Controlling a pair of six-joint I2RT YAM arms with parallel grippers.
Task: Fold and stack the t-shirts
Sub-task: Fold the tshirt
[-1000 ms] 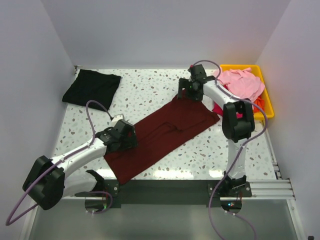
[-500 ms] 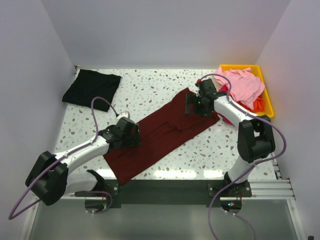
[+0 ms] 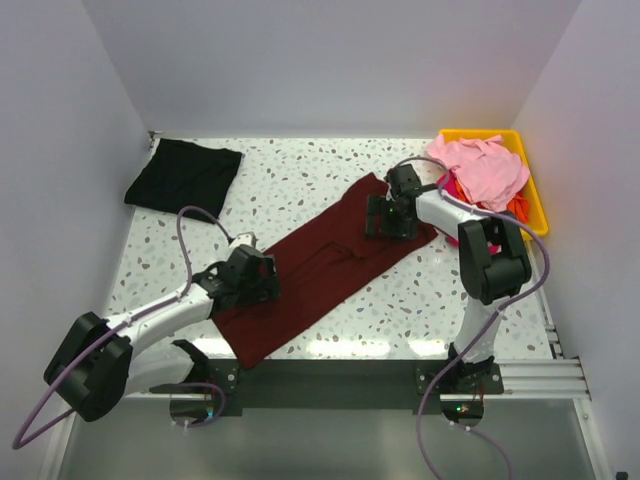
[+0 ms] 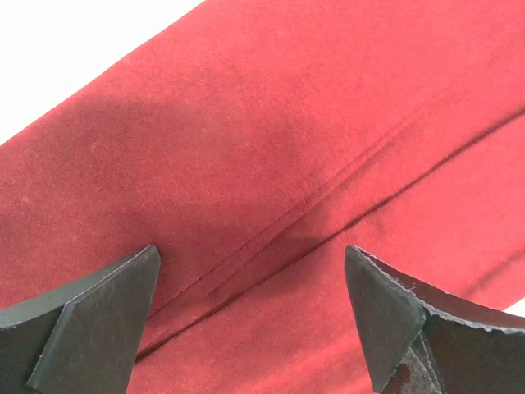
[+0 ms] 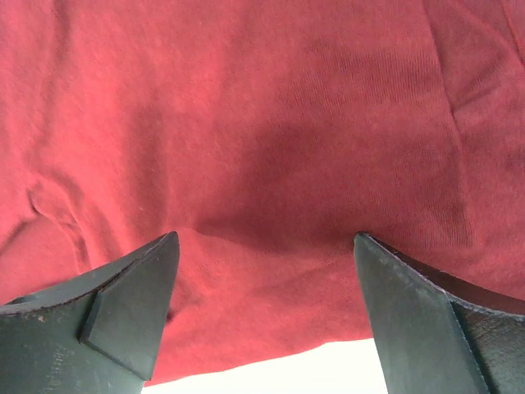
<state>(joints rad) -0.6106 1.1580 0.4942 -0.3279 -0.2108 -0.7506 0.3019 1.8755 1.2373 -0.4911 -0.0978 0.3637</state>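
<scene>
The maroon t-shirt (image 3: 330, 262) lay spread diagonally across the counter (image 3: 300, 170). Both the left end effector (image 3: 264, 285) and right end effector (image 3: 378, 217) hung wide open over opposite ends, gripping nothing. I judged the fold about to start; next, each needed to pinch an edge.

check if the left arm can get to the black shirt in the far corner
Probably yes. The left claw hangs open and empty over the maroon t-shirt, and only bare table lies between it and the black t-shirt on that arm's side.
</scene>
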